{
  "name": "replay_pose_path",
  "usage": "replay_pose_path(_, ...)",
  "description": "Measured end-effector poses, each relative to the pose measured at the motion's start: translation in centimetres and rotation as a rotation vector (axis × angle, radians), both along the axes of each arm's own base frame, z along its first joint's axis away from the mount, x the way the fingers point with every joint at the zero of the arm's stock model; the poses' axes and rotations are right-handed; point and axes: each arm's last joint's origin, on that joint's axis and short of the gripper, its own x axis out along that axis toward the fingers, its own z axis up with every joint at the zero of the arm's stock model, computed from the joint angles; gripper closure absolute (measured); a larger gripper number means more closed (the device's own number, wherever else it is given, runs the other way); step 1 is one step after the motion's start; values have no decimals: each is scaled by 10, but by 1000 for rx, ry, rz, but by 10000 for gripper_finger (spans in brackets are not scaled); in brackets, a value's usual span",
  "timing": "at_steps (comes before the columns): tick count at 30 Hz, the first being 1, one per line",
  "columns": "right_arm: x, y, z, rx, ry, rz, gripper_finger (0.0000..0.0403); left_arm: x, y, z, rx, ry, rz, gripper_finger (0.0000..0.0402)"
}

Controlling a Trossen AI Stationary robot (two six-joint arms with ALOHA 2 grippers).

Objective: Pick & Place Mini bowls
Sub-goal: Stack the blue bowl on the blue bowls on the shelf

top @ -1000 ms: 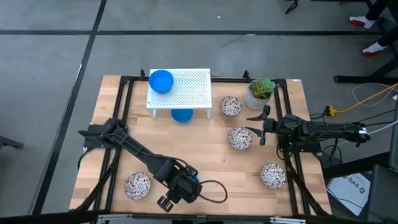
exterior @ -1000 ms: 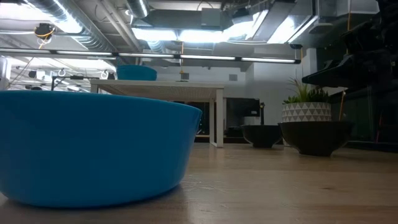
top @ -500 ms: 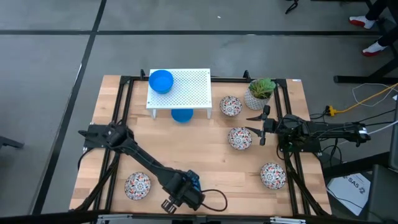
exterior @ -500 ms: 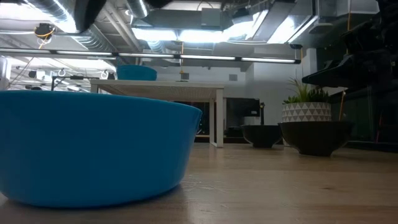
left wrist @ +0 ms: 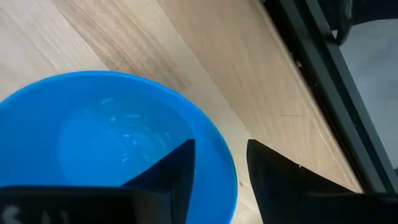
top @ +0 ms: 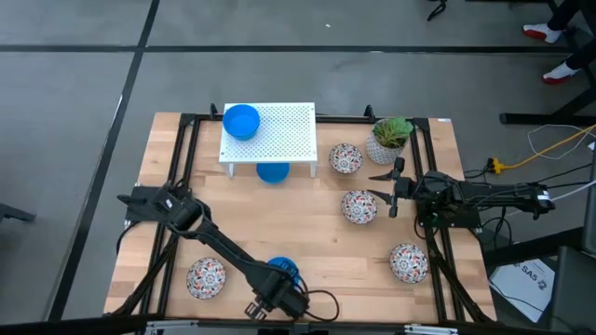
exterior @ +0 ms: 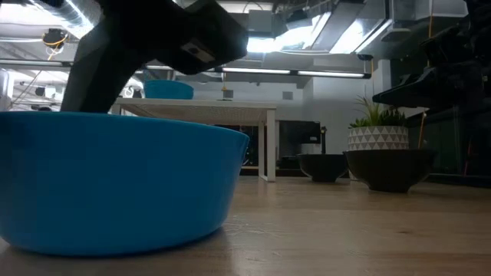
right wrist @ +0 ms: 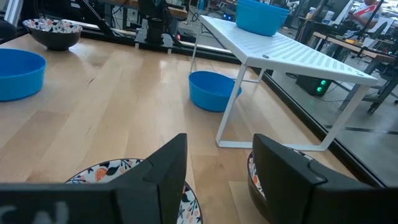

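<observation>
Blue bowl (left wrist: pixel 112 143) — upright, mouth up, round | left gripper (left wrist: pixel 217 165) jaws parted astride its rim, gripping nothing | right gripper (right wrist: pixel 214 168) jaws open

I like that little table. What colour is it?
White, with tiny holes; the high view shows it best.

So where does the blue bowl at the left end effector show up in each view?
High view: blue bowl near the table's front edge, left end effector over it.
Low view: fills the left foreground.
Left wrist view: under the fingers, one inside the rim.
Right wrist view: far left.
Shared landmark: white perforated shelf.
</observation>
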Motion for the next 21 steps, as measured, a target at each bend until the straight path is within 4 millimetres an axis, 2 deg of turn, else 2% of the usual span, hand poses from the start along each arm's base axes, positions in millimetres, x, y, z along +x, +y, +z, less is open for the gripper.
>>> replay_pose_path(5,0,0,0,0,0,0,221,0,0,2,3,-9,6,294)
replay_pose_path(13,0,0,0,0,0,0,221,0,0,4,-5,-9,17,389)
replay_pose_path(21,0,0,0,0,0,0,221,2,6,10,-9,-12,34,397)
